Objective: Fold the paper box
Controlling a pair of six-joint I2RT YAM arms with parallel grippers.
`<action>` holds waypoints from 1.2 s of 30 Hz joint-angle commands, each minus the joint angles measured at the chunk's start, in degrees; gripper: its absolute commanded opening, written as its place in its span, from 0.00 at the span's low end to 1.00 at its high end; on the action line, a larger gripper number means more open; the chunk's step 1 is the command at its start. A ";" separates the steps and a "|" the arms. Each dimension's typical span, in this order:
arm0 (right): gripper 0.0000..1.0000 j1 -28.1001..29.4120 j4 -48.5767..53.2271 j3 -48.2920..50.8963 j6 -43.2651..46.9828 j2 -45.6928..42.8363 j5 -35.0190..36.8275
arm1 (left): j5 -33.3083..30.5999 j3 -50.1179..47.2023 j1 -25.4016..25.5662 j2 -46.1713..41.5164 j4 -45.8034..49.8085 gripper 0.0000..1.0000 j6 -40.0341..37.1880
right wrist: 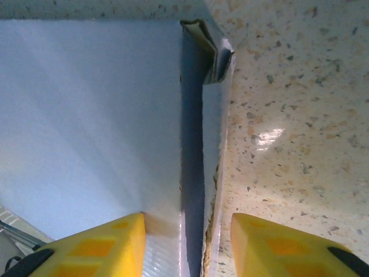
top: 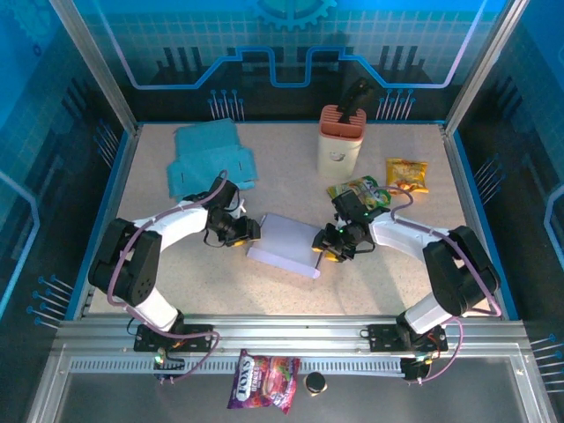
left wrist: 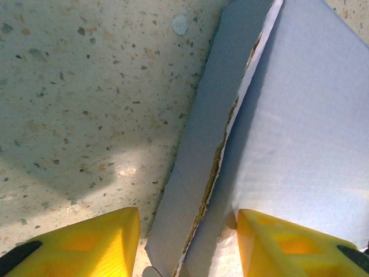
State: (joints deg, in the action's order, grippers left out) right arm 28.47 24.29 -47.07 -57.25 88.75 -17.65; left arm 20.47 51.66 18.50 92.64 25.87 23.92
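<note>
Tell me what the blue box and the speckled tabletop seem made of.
Paper box: likely paperboard with a matte pale blue face; its raw edge shows brown fibres. Tabletop: probably stone-look laminate or composite, beige with dark flecks and a slightly glossy glare.

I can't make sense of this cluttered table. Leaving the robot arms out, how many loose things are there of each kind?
Snack packets: 3 (green packet, yellow packet, purple packet on the near rail)
White paper box: 1
Teal cardboard pile: 1
White tub with orange top: 1
Small dark round thing: 1
Total: 7
</note>
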 commanded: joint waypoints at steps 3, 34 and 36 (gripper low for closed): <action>0.36 0.58 1.37 -0.19 1.68 2.17 0.27 | 0.89 -1.41 0.20 -0.36 -1.07 0.45 0.51; 0.17 -1.22 11.34 -8.30 13.64 7.74 5.01 | 0.77 -6.22 4.21 -5.01 -3.05 0.28 5.23; 0.15 -1.31 11.72 -8.67 14.25 7.93 5.00 | 1.05 -6.58 4.35 -5.55 -3.37 0.26 5.77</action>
State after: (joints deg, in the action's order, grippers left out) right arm 28.05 32.67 -55.11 -45.30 94.87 -16.53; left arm 20.62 45.93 22.24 88.88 22.04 28.27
